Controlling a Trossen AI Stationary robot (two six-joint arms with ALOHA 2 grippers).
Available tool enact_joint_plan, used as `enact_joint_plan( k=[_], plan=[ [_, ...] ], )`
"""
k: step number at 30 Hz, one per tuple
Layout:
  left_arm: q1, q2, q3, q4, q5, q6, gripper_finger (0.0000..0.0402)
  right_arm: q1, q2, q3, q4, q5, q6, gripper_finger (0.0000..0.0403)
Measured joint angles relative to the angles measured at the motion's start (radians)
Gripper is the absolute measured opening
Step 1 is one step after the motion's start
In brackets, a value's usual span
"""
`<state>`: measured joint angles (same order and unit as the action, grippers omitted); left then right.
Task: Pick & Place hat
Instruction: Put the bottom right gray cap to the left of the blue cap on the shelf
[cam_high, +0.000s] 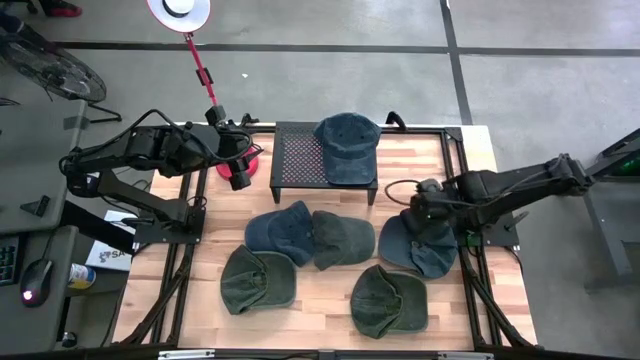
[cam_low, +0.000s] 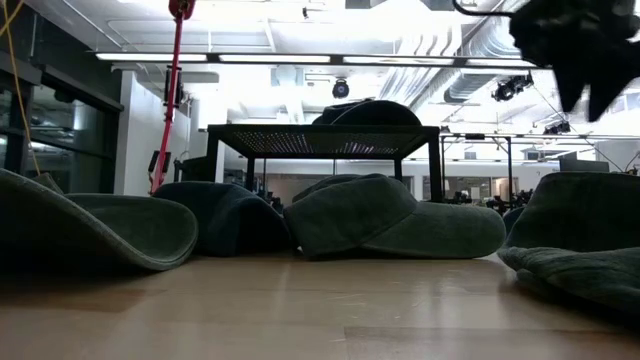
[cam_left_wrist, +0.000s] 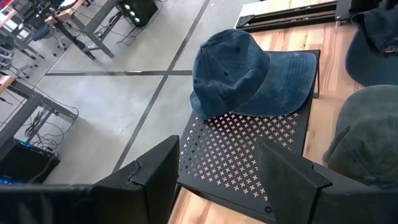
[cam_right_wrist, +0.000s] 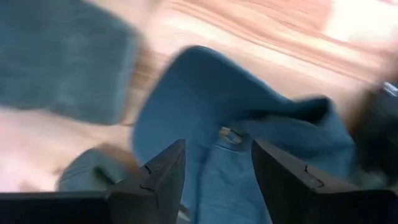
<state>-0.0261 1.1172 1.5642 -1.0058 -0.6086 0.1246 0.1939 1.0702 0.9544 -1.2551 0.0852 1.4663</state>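
A blue hat (cam_high: 347, 148) rests crown up on the black perforated stand (cam_high: 300, 160) at the table's far middle. Several more hats lie on the wood: a blue one (cam_high: 283, 230), a grey-green one (cam_high: 340, 238), two green ones (cam_high: 257, 278) (cam_high: 388, 300), and a blue one (cam_high: 425, 255) at the right. My right gripper (cam_high: 430, 215) (cam_right_wrist: 214, 168) hangs open, pointing down, above that right blue hat (cam_right_wrist: 205, 93), whose strap buckle (cam_right_wrist: 230, 134) faces up. My left gripper (cam_high: 238, 165) (cam_left_wrist: 217, 171) is open, raised beside the stand's left end.
A red base (cam_high: 252, 165) with a red pole (cam_high: 198, 60) and a white brimmed hat stands at the stand's left end, next to my left gripper. Black rails (cam_high: 470, 290) run along the table's left and right sides. Bare wood (cam_high: 320, 310) shows between the two green hats.
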Motion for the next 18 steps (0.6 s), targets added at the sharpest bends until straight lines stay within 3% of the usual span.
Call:
enact_joint_plan(
  k=[4,8,18],
  plan=[
    [0.000,0.000,0.000,0.000,0.000,0.000,0.0204,0.022,0.000,-0.039,-0.088,0.009,0.121,0.0177],
    [0.000,0.000,0.000,0.000,0.000,0.001,0.0204,0.023,0.000,-0.110,-0.105,-0.001,0.139,0.0177],
    [0.000,0.000,0.000,-0.022,0.026,0.001,0.0204,0.007,0.003,-0.225,-0.099,-0.106,-0.172,0.0177]
  ],
)
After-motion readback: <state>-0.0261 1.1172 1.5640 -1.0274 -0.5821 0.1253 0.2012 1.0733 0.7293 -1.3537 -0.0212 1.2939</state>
